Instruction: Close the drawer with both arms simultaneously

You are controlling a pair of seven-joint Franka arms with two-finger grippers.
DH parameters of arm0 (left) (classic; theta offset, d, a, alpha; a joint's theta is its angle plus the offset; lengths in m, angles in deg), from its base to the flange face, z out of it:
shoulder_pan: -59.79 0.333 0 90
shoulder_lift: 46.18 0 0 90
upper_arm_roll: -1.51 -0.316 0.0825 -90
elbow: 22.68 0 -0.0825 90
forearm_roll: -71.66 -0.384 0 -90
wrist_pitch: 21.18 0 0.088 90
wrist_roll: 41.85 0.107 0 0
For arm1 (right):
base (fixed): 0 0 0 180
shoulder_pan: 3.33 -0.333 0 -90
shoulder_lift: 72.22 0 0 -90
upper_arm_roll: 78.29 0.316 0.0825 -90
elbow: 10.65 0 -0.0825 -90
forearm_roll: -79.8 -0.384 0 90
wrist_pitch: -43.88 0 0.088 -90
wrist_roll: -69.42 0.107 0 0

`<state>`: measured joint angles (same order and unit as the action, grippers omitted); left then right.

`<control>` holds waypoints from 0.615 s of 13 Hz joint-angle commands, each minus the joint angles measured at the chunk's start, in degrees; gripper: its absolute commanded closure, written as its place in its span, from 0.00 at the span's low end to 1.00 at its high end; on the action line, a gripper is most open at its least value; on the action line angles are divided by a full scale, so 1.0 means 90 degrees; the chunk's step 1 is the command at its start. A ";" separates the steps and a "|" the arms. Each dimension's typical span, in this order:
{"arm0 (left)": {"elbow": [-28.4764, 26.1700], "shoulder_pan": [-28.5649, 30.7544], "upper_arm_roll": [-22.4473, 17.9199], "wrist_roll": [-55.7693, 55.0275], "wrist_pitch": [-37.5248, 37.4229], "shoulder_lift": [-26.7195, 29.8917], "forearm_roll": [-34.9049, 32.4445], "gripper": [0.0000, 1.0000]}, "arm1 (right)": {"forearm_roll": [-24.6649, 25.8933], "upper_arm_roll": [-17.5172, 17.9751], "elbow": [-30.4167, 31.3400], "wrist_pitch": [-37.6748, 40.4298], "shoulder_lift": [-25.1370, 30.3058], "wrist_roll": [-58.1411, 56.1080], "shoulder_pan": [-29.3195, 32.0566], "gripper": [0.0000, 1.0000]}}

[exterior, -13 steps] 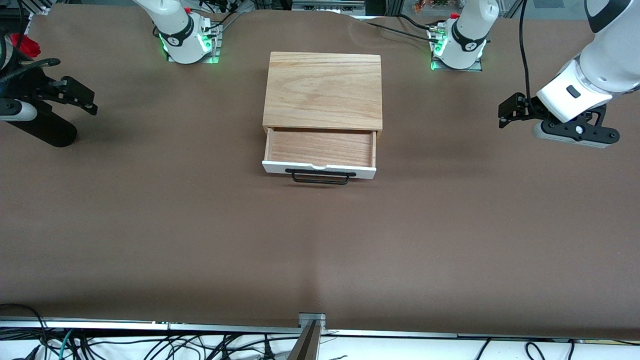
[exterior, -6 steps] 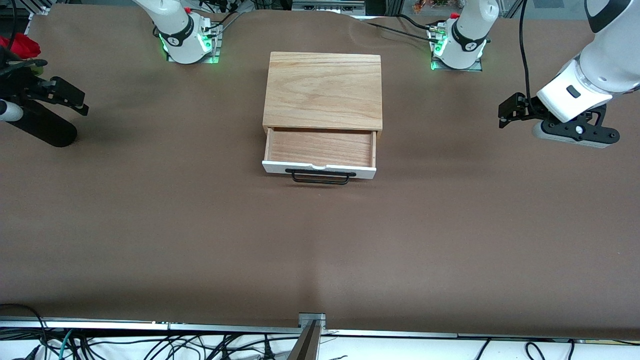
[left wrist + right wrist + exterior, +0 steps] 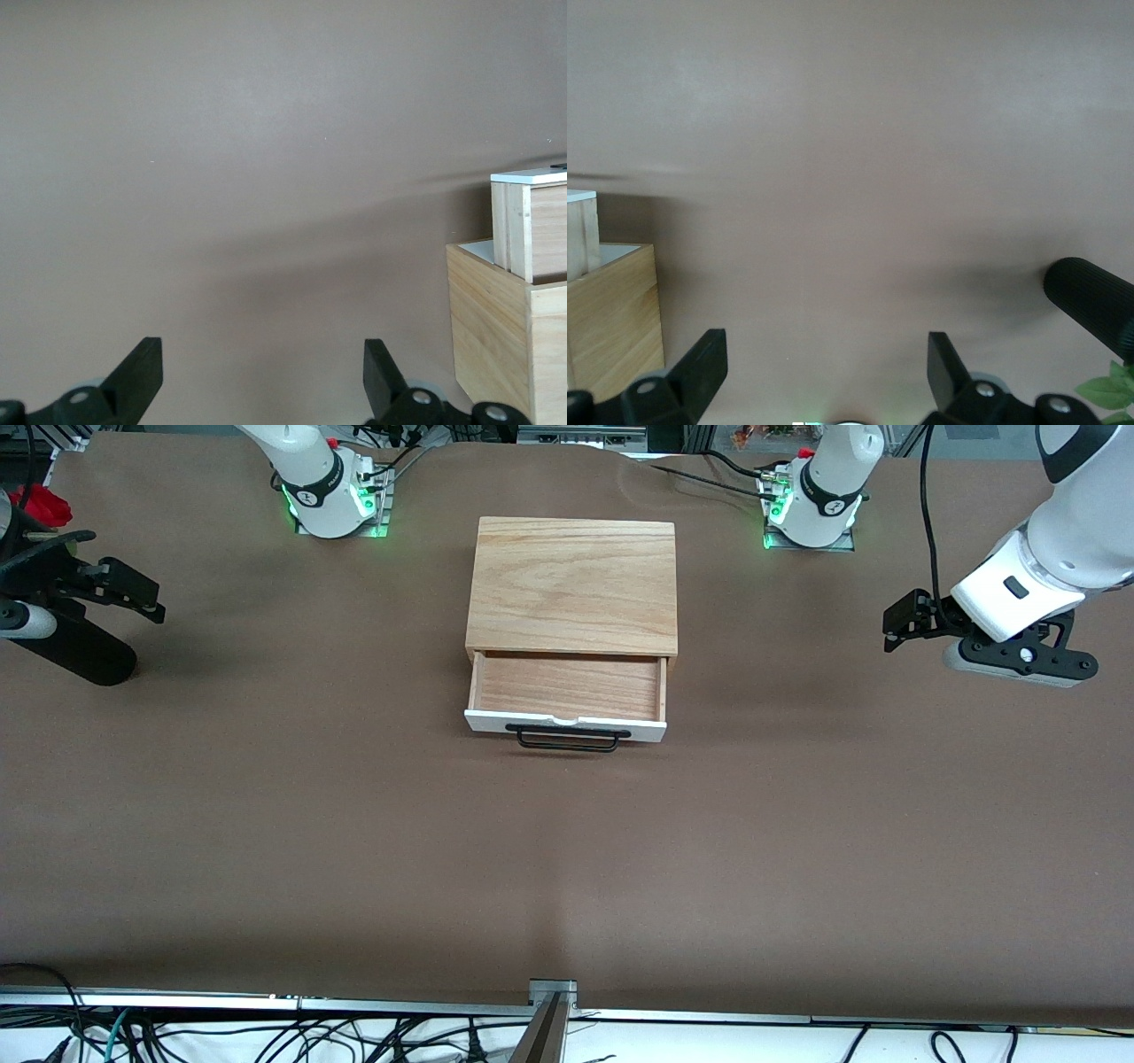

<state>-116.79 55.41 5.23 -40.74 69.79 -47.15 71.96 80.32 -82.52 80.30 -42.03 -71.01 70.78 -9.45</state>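
The drawer (image 3: 567, 684) stands pulled out of the light-wood casing (image 3: 571, 584) at mid-table, with its white front panel (image 3: 567, 724) and black bar handle (image 3: 567, 740) toward the front camera. My left gripper (image 3: 893, 627) hangs open and empty over bare table toward the left arm's end, well apart from the drawer. My right gripper (image 3: 146, 598) hangs open and empty over the right arm's end. The left wrist view shows the left gripper (image 3: 262, 367) open, with the drawer's side (image 3: 532, 221) and the casing (image 3: 496, 328) ahead. The right wrist view shows the right gripper (image 3: 826, 359) open, with the casing (image 3: 611, 310) at its edge.
A black ribbed cylinder (image 3: 80, 651) stands on the table by the right gripper and shows in the right wrist view (image 3: 1090, 301), with a green leaf (image 3: 1107, 390) beside it. A red object (image 3: 44, 505) sits at that table end. The arm bases (image 3: 332, 500) (image 3: 811, 514) stand farther from the camera than the casing.
My right gripper swung a little toward its table end, then part of the way back. The left arm and the drawer have not moved.
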 commanded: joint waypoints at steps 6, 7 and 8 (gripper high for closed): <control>0.0086 0.0037 0.0017 0.0004 -0.0118 0.0020 0.0015 0.00 | -0.0916 0.0167 -0.0027 0.0054 -0.0155 -0.0083 -0.0178 0.00; 0.0086 0.0037 0.0017 0.0004 -0.0118 0.0020 0.0015 0.00 | -0.0965 0.0167 -0.0027 0.0015 -0.0174 -0.0063 -0.0276 0.00; 0.0086 0.0037 0.0017 0.0004 -0.0118 0.0020 0.0015 0.00 | -0.0975 0.0167 -0.0037 -0.0044 -0.0290 -0.0073 -0.0344 0.00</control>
<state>-116.79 55.41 5.23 -40.74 69.79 -47.15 71.96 72.64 -80.85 80.48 -42.10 -72.69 70.71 -11.23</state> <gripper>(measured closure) 0.000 0.000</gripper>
